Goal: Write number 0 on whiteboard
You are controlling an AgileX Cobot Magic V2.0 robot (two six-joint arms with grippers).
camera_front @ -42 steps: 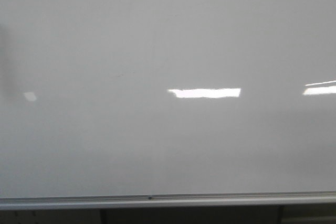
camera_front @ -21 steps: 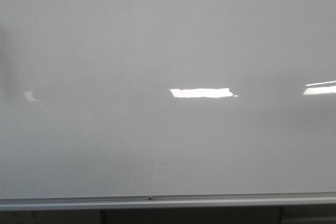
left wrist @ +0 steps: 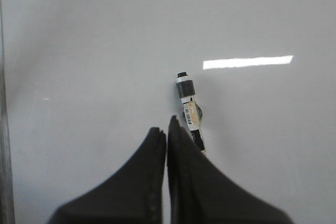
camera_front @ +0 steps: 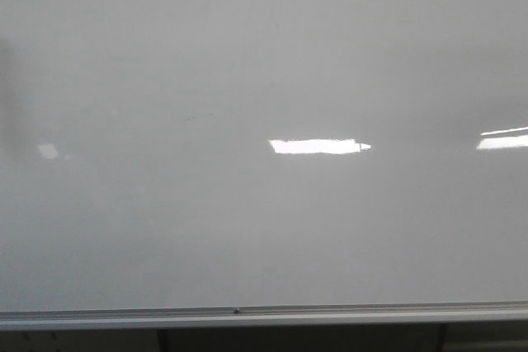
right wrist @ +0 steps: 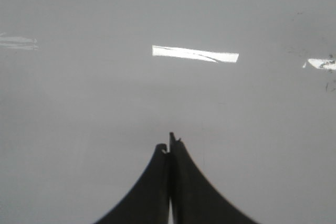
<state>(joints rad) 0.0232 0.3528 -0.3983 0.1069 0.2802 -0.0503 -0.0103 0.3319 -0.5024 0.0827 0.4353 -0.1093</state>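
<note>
Currently the front view is filled by the whiteboard (camera_front: 264,55), glossy grey-white, with its silver bottom rail (camera_front: 264,316) running the full width at 6 o'clock. Going left to right across the board: a small dull reflection (camera_front: 48,151) near 9 o'clock, a bright bar of reflected light (camera_front: 318,147) just right of centre, and a thinner glare (camera_front: 503,139) cut by the edge at 3 o'clock. No arm shows in this view. The number 0 cannot be found on the board; only a very faint speck sits left of centre, too small to identify.

Left wrist view: the left gripper (left wrist: 167,129) faces the board with its dark fingers (left wrist: 147,161) pressed together, no gap visible between the tips. A marker (left wrist: 188,108) is stuck on the board beyond the fingertips, apart from the gripper, black tip uppermost.

Right wrist view: the right gripper (right wrist: 169,148) likewise has its jaws closed tip to tip, holding nothing visible. Faint dark specks (right wrist: 328,72) mark the board at 3 o'clock.
</note>
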